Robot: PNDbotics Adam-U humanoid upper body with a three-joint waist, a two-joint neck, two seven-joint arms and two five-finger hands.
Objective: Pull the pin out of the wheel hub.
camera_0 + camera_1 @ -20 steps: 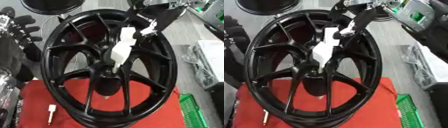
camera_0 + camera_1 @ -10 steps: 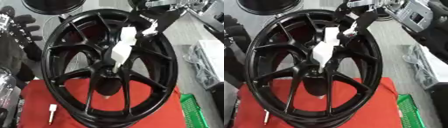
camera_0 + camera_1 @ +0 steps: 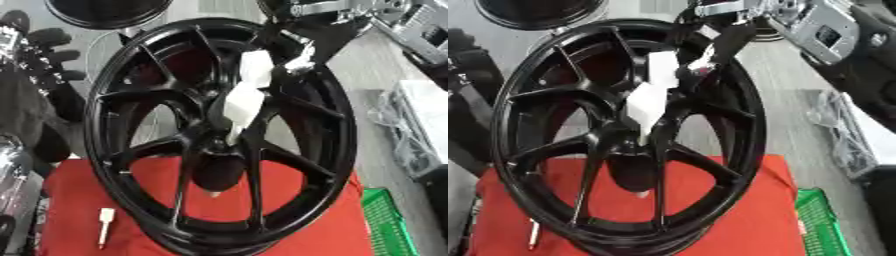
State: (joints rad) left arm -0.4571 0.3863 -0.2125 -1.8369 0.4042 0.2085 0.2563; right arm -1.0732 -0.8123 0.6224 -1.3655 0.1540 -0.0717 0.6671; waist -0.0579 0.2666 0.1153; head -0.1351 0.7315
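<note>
Nearest us, on the red mat (image 3: 79,200), lies a small white pin-like piece (image 3: 104,226) w/ a thin stem, just beside the wheel's lower left rim and well apart from any hand; whether it's a pin already out or a spare, we can't say. The black wheel (image 3: 219,135) stands on that mat, tilted, spokes toward us, a green basket (image 3: 385,225) at lower right. At the hub (image 3: 219,145) we see the tip of a white, blocky piece (image 3: 245,100) that runs up and back from the centre; we take this for the pin, or a white cover on the hand, and can't tell which. Behind it the right hand (image 3: 715,47) comes in from the upper right, dark fingers bunched at the white piece's top end, so we read it as clamped on the pin. The left hand (image 3: 39,55) sits at the far left edge, beside the rim, fingers open, holding nothing. Vs. 1 s and 0.5 s ago, little has changed: the right hand has shifted and turned a little, the white piece's top end with it, the wheel is still, tip at the hub as before. For the task that means, in our judgement, the pull hasn't begun or hasn't freed anything yet; the pin is still seated in the hub.
</note>
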